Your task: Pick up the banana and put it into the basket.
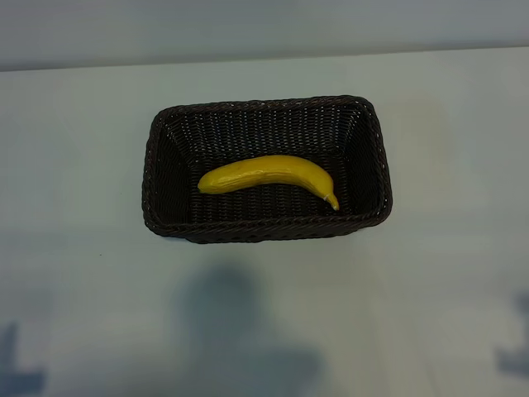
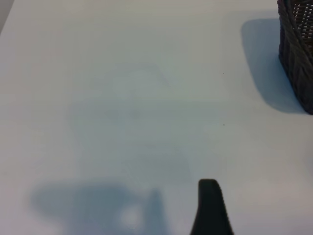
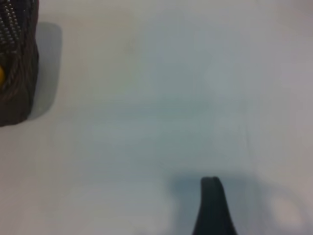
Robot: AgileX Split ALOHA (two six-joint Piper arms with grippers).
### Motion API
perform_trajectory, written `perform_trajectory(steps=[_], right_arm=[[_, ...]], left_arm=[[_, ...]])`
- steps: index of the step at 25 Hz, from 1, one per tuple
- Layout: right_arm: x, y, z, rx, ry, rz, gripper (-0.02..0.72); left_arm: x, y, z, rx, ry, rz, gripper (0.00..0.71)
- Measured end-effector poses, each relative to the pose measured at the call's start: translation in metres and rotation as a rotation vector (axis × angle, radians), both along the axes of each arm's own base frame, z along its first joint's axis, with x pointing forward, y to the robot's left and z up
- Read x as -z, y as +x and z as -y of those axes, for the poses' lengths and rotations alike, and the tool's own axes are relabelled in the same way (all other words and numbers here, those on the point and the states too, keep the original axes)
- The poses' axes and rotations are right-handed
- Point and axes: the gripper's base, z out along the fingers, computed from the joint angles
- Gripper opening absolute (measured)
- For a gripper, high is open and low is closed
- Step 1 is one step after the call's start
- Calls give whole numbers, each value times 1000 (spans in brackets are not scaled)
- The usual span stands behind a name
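A yellow banana (image 1: 269, 174) lies flat on the floor of the dark wicker basket (image 1: 165, 124), its stem tip pointing toward the basket's right end, on a pale table (image 1: 74, 248). By the look of it, the task is done: the fruit is inside and nothing grips it.

The left gripper (image 2: 211, 208) hangs high over bare table with its jaws apart and empty, the basket well ahead of it and off to one side. The right gripper (image 3: 211, 205) is likewise open and holding nothing, the basket's corner off at the far edge of its view with a sliver of yellow showing over the rim. Only one dark finger of each gripper is in view.

Little stands to go wrong from here, unless an arm swings toward the basket: a finger catching the braided rim could drag or tip the light basket and spill the banana.
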Motion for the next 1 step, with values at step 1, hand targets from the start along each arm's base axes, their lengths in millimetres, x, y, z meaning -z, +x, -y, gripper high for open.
perform_trajectory(steps=[1], right_arm=[[0, 0, 0, 0, 0, 0, 498]], left_arm=[[0, 0, 0, 0, 0, 0, 529]])
